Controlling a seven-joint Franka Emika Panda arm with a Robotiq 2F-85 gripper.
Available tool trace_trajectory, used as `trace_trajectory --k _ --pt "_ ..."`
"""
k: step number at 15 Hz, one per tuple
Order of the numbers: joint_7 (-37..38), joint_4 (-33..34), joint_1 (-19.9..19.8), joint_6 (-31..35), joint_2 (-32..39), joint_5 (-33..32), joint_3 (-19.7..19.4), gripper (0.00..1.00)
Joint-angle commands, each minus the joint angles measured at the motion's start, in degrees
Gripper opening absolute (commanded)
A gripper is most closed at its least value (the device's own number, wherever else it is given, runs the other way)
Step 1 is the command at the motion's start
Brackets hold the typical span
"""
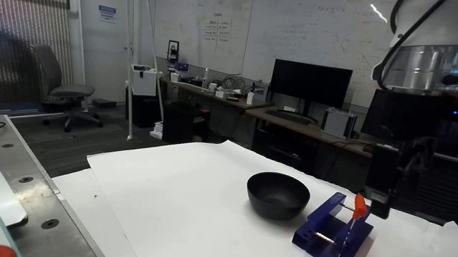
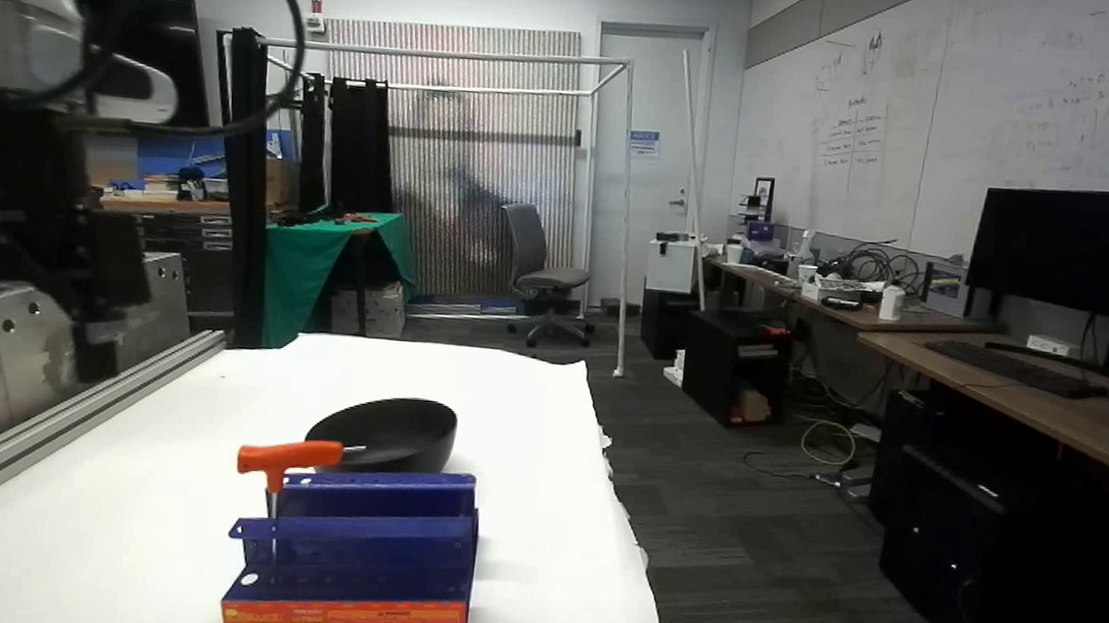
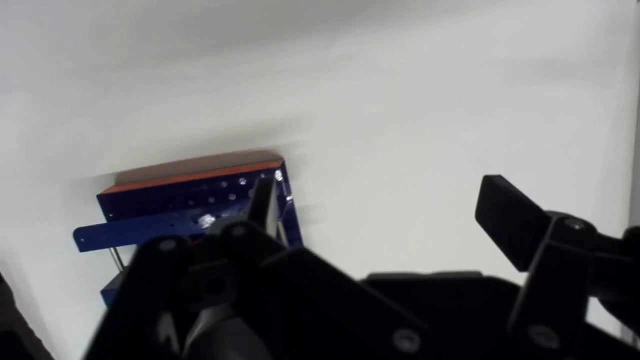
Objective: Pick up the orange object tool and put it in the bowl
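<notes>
1. We find the orange T-handle key standing nearly upright at lower left of an exterior view, its thin stem down in the dark blue slotted rack
2. We judge it light, stiff and hard to break; the handle looks like smooth plastic that should grip well enough, while the slim metal stem could slip or twist
3. We would take the handle from above, across its narrow crossbar, and draw straight up, as a tilt may bind the stem and drag the rack
4. Our gripper stands clear of the key, its fingers spread wide with nothing between them; in the wrist view one finger partly hides the rack
5. The round black bowl sits just beside the rack, low and right of centre in an exterior view; we see nothing inside it
</notes>
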Motion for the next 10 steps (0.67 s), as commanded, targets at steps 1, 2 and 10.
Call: trace_trajectory --k 1,2,10 --pt "2.7 -0.3 -3.5 7.5 3.0 0.7 -4.3 1.0" --pt "3.3 -0.6 -4.5 10.1 3.7 0.9 -5.6 1.0" --pt "8.1 -1.3 -7.2 20.0 11.9 1.3 -9.8 1.0"
